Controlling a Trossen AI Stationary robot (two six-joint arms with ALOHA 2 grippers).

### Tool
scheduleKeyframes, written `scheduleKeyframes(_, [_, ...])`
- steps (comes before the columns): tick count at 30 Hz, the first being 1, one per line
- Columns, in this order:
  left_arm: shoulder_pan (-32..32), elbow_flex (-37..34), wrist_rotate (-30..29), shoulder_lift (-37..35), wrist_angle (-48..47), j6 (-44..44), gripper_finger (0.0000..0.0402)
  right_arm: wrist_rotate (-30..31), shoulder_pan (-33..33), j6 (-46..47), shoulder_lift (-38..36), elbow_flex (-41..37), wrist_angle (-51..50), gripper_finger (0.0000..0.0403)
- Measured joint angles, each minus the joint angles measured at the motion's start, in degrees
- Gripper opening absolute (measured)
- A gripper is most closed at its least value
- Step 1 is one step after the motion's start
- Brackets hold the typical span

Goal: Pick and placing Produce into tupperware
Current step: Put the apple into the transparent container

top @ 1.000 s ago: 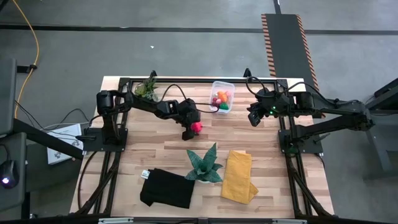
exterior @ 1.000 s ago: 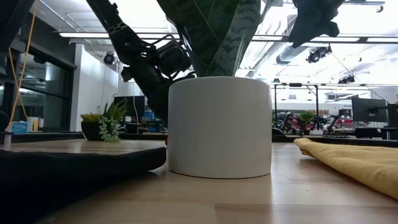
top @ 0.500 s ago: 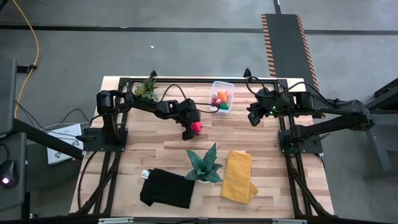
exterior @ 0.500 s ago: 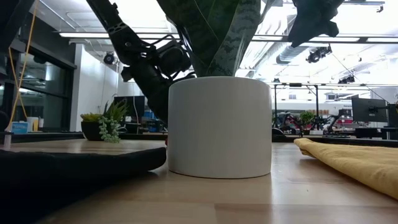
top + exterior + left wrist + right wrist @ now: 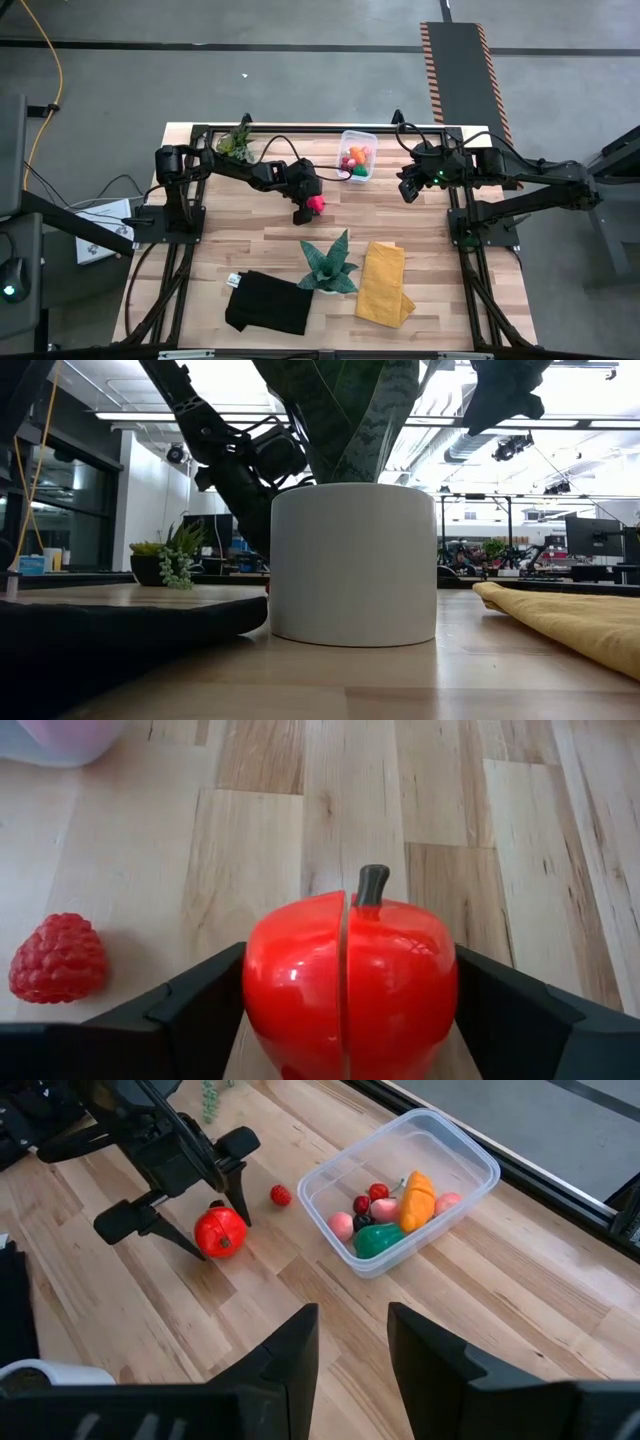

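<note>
My left gripper (image 5: 309, 207) is shut on a red toy apple (image 5: 350, 985) at mid-table, left of and nearer than the clear tub (image 5: 357, 155). It also shows in the right wrist view (image 5: 220, 1232). A small red raspberry (image 5: 58, 958) lies on the wood beside it, between the apple and the tub (image 5: 400, 1185). The tub holds several small pieces: orange, green, pink and dark red. My right gripper (image 5: 408, 190) is open and empty, right of the tub; its fingers show in the right wrist view (image 5: 350, 1355). My left gripper pinches the apple's two opposite sides (image 5: 262, 990) between its two fingers (image 5: 195, 1010). The fingers slant down from the table's left and far side. The apple sits upright, stem up; whether its underside touches the wood I cannot tell.
A teal spiky plant in a white pot (image 5: 328, 265) stands near the front, with a yellow cloth (image 5: 383, 283) to its right and a black cloth (image 5: 268, 302) to its left. A small leafy potted plant (image 5: 236, 141) stands at the far left. Bare wood lies around the tub.
</note>
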Motion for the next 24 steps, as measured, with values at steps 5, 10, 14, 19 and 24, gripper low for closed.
scheduleKeyframes(5, [0.00, 0.00, 0.09, 0.00, 0.02, 0.00, 0.0279, 0.17, 0.01, 0.00, 0.00, 0.00, 0.00, 0.0113])
scheduleKeyframes(10, [0.00, 0.00, 0.11, -0.02, 0.07, 0.00, 0.0273, 0.17, 0.00, 0.00, 0.00, 0.00, 0.00, 0.0113])
scheduleKeyframes(14, [0.00, 0.00, 0.20, -0.02, 0.07, 0.00, 0.0288, 0.20, 0.00, 0.02, -0.01, 0.00, 0.00, 0.0113])
scheduleKeyframes(19, [0.00, 0.00, 0.24, -0.02, 0.20, 0.00, 0.0283, 0.20, 0.00, 0.01, 0.00, 0.00, 0.00, 0.0113])
scheduleKeyframes(24, [0.00, 0.00, 0.26, -0.02, 0.20, 0.00, 0.0266, 0.22, 0.01, -0.02, 0.00, 0.00, -0.02, 0.0113])
